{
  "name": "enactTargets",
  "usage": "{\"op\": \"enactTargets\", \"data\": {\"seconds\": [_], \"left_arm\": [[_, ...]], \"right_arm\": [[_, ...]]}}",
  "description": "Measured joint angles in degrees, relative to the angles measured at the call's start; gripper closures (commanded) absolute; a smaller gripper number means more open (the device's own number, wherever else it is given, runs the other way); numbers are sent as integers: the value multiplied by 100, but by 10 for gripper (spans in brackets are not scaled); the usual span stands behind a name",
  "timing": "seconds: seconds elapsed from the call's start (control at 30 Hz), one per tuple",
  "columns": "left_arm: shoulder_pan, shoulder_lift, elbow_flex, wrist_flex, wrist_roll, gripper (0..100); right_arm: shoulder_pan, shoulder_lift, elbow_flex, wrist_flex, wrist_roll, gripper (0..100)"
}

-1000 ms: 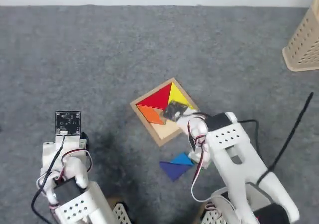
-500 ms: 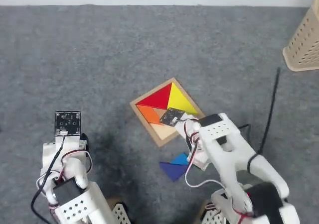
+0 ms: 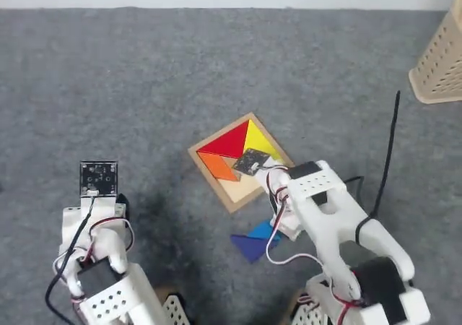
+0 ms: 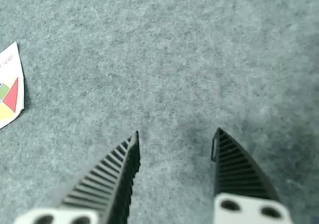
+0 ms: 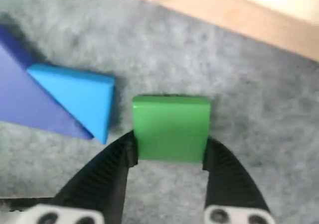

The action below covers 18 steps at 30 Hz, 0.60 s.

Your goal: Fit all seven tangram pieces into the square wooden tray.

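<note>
**Right arm.** My right end effector (image 5: 169, 147) is clenched on the green square wooden piece (image 5: 171, 127), with one jaw on each of two opposite flat sides. That hold should keep the square from twisting. I cannot tell whether the piece is clear of the grey fabric-covered tabletop (image 3: 144, 72).

**Loose pieces.** The green square sits just on the near side of the square wooden tray (image 5: 239, 20). It is close beside the light blue triangular piece (image 5: 75, 97), which lies against the dark blue triangular piece (image 5: 25, 104). Both blue pieces are outside the tray.

**Tray.** The red triangle (image 3: 227, 143), yellow triangle (image 3: 258, 141) and orange parallelogram (image 3: 216, 166) occupy the far and left portions. Bare wood remains on the near side, and I judge that to be where the square is meant to go.

**Left arm.** My left end effector (image 4: 174, 144) is spread wide and grasps nothing. It is over bare tabletop at near left, well apart from the work, so it does not obstruct it.
</note>
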Motion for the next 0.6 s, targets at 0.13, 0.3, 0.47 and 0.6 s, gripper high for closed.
{"op": "enactTargets", "data": {"seconds": [0.13,0.3,0.47,0.6], "left_arm": [[0,0,0,0,0,781],[0,0,0,0,0,781],[0,0,0,0,0,781],[0,0,0,0,0,781]], "right_arm": [[-18,97,-440,413,-9,916],[-26,97,-1600,1240,-9,918],[-35,185,-2629,1521,730,916],[-35,185,-2840,1310,1574,916]]}}
